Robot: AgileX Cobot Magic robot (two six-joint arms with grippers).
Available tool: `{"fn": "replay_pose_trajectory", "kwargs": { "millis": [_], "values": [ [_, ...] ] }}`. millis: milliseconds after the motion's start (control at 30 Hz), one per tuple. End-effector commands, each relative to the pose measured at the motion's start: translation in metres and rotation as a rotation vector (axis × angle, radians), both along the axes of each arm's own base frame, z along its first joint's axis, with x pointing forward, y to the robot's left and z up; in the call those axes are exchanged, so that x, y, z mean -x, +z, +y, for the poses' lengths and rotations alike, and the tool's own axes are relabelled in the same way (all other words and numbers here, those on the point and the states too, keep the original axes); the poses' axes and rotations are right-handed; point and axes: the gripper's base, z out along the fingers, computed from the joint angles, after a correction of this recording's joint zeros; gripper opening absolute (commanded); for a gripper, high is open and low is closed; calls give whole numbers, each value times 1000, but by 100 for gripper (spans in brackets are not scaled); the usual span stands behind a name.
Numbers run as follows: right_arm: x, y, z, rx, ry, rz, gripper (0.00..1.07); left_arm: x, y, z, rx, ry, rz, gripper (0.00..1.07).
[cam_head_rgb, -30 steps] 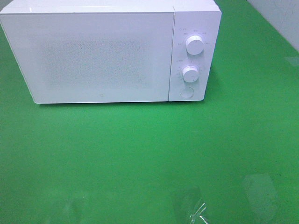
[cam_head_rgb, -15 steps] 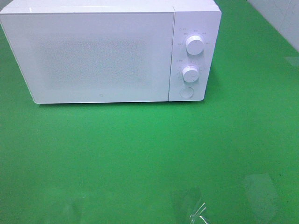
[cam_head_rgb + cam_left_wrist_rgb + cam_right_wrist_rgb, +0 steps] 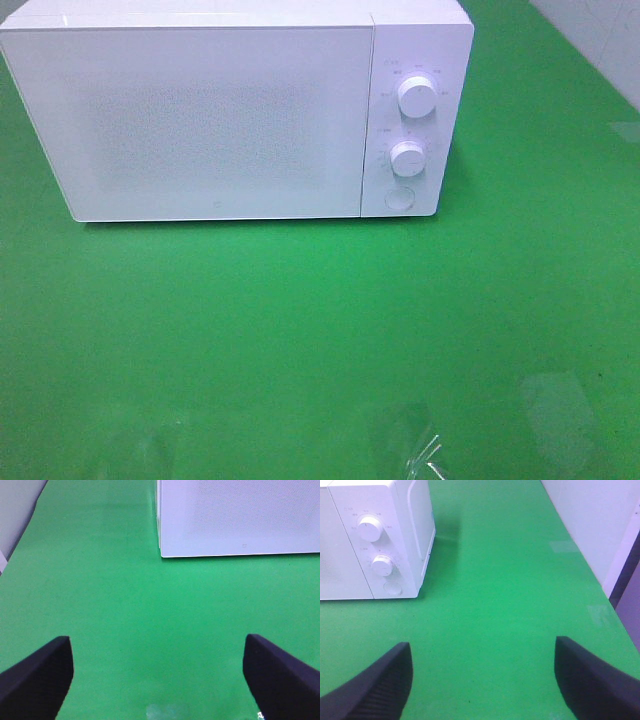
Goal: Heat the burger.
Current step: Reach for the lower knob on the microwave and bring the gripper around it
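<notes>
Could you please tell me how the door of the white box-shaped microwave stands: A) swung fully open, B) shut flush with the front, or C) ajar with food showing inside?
B: the door of the white box-shaped microwave lies flush beside the white control panel, with no gap and no interior in view.

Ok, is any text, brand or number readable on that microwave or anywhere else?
No text can be read.
Markings around the upper dial and lower dial of the microwave: too small and blurred.
The small mark low on its front: unreadable.
</notes>
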Motion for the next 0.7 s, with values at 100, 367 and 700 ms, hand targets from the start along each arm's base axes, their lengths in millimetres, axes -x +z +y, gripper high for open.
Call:
{"fn": "replay_pose_trajectory", "kwargs": {
  "millis": [100,367,700],
  "values": [
    [-28,8,5,13,28,-77,75,3,1,-1,9,-2,-34,85],
    [-50,2,10,16,62,-156,75,3,1,-1,9,-2,-34,85],
    [-72,-11,15,-36,84,-187,75,3,1,-1,9,-2,-34,85]
  ]
}}
